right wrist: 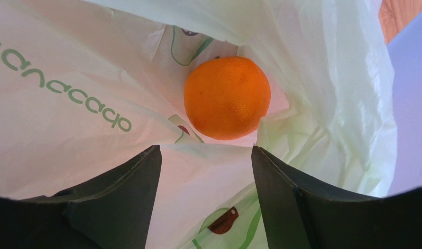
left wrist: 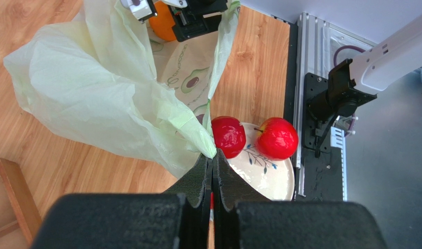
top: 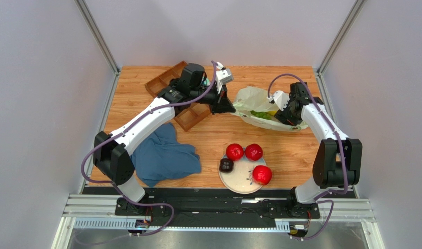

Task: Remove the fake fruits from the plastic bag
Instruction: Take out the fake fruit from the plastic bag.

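Fruits (top: 235, 151), three red and one dark, are seen at a plate (top: 240, 188) low-centre from above, the plastic bag (top: 259, 106) upper right; low-centre in the left wrist view, the left gripper (left wrist: 212, 163) is pinched shut on the bag's edge; in the right wrist view, the right gripper (right wrist: 205, 150) is spread open inside the bag, an orange (right wrist: 227, 97) centred beyond.

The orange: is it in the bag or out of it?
In. The orange lies inside the bag, plastic all around it.
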Controlling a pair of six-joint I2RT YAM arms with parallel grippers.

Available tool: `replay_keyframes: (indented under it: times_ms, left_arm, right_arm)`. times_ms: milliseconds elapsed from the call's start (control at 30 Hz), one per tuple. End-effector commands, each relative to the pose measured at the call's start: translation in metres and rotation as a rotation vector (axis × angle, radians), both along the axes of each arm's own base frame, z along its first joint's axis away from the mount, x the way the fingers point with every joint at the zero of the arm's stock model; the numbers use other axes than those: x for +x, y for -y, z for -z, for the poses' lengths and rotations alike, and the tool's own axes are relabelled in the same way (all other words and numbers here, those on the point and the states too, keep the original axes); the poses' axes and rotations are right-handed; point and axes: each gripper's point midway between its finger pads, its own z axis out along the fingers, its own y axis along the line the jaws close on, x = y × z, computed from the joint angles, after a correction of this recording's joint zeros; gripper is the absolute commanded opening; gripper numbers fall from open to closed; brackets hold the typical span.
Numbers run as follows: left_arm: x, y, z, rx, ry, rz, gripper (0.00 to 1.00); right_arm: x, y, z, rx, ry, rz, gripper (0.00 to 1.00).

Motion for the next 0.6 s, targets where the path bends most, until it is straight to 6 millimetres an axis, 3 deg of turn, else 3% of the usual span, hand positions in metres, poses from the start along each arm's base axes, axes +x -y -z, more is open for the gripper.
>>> replay_keyframes:
  times_ms: [0, 133, 233, 433, 500, 567]
  left_arm:
    - [0.001, 0.01, -0.009, -0.032, 0.019, 0.036, 0.0]
    - [0.002, 0.012, -0.008, -0.028, 0.013, 0.037, 0.0]
    - [0.002, 0.012, -0.007, -0.027, 0.012, 0.036, 0.0]
    - [-0.001, 0.013, -0.002, -0.019, 0.008, 0.045, 0.0]
    - [-0.002, 0.013, -0.003, -0.018, 0.013, 0.045, 0.0]
    - [-0.003, 0.012, -0.001, -0.012, 0.014, 0.046, 0.0]
  right_arm:
    - [0.03, 0.01, -0.001, -0.079, 0.055, -0.048, 0.71]
    - [0.055, 0.019, 0.011, -0.14, 0.015, -0.048, 0.75]
    - [0.058, 0.033, 0.017, -0.227, -0.035, -0.056, 0.77]
    - [0.056, 0.059, 0.052, -0.384, -0.124, -0.043, 0.84]
    - [0.055, 0.069, 0.061, -0.44, -0.154, -0.02, 0.99]
    - [0.055, 0.071, 0.063, -0.466, -0.168, -0.009, 1.0]
